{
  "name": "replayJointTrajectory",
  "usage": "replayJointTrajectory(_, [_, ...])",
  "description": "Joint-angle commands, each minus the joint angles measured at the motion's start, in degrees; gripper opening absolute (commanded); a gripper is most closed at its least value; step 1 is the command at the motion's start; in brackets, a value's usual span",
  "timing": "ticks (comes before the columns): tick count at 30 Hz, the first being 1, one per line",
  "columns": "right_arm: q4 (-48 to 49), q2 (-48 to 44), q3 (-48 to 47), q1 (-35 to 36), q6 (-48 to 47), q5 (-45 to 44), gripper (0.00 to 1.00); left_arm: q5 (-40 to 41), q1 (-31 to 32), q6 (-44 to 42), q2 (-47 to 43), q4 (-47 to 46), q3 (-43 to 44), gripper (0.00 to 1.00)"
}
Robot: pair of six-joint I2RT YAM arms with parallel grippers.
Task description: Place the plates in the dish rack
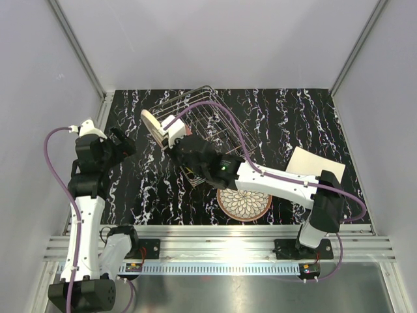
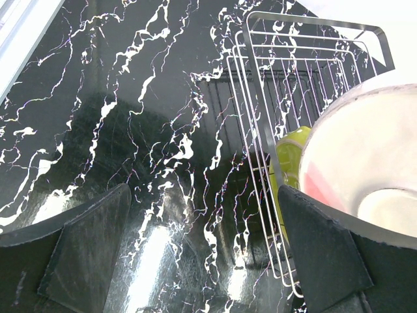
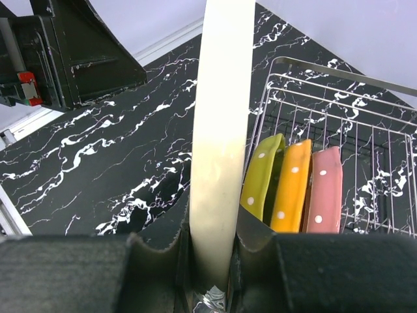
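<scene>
Plates already racked: scalloped lime-green plate (image 3: 260, 176), scalloped orange plate (image 3: 292, 186) and scalloped pink plate (image 3: 324, 189), each white-dotted. They stand on edge side by side, the green one outermost toward 9 o'clock.
Dish rack: rectangular basket of thin silver wire (image 1: 208, 111), at 12 o'clock on the black, white-veined table (image 1: 150, 189).
Plate in hand: plain glossy cream plate (image 3: 218, 117), upright and edge-on to the right wrist camera, at the rack's 9 o'clock side, just beside the lime-green plate. Whether its lower edge is over the rim or outside the wire cannot be told.
Right gripper (image 3: 212, 251): clamped on the cream plate's rim, one pad against each face.
Left gripper (image 2: 208, 254): released, fingers spread wide, holding nothing. It hovers at 9 o'clock, well above the table, near the rack but apart from it.
Plates waiting: round white petal-patterned plate with a brown rim (image 1: 244, 203), flat at 5 o'clock, partly under the right arm. Plain cream squarish plate (image 1: 309, 163), flat at 3 o'clock.
Step in hand: judged to be the fourth loading, with three plates in, one carried and two on the table.
Next move: likely calls for shifting the cream plate toward 3 o'clock over the rim. It would then be lowered upright into the gap beside the lime-green plate without knocking that plate, and let go only once the wires support it.
</scene>
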State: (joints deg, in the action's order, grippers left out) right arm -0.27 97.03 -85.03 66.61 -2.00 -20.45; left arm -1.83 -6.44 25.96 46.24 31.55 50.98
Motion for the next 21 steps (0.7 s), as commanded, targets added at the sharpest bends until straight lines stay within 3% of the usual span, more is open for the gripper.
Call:
replayJointTrajectory(1, [9.3, -3.2, -1.4, -0.1, 1.0, -2.4, 0.00, -1.3, -0.4, 0.1, -0.3, -2.9, -0.2, 0.99])
replayJointTrajectory(21, [4.1, 0.1, 1.4, -0.2, 3.4, -5.0, 0.00, -1.3, -0.3, 0.1, -0.7, -2.9, -0.3, 0.99])
